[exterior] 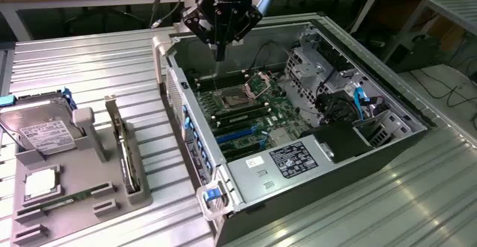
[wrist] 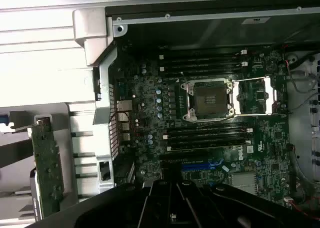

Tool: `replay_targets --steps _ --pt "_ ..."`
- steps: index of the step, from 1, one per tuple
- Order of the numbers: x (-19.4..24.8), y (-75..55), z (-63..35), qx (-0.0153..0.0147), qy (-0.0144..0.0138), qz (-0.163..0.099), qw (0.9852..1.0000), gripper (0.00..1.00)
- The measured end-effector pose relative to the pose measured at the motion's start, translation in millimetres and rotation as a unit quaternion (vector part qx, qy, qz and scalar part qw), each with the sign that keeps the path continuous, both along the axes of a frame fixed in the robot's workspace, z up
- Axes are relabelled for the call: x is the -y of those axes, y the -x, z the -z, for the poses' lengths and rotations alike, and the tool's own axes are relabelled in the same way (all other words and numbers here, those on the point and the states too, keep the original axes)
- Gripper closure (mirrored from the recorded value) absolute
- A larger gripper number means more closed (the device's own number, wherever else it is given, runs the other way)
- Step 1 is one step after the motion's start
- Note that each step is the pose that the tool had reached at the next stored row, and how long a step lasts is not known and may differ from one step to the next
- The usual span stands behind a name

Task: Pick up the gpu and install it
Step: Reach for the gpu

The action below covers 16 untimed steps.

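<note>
A ribbed metal desk (exterior: 89, 62) carries an open computer case (exterior: 376, 71) lying on its side, motherboard (exterior: 249, 110) exposed. On the exterior view's left sits a grey holder (exterior: 89, 169) with a hard drive (exterior: 41, 132). The gpu (exterior: 125, 152) stands on edge in the holder, near the case. The case's wall stands between it and the tool (exterior: 218, 54), which hangs above the empty processor socket (exterior: 240, 98), seemingly closed on nothing.

The gpu (exterior: 123, 146) is dark, its tray (exterior: 89, 171) grey, slots (exterior: 238, 131) blue.
</note>
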<state>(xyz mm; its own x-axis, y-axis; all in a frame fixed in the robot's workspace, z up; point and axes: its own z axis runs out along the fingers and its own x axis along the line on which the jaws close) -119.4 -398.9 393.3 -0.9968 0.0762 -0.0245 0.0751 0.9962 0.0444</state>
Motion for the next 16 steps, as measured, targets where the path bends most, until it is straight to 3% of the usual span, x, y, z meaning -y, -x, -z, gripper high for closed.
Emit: replay_targets --steps 16 --pt "0.1 14.2 0.0 0.0 0.0 0.0 1.0 0.89"
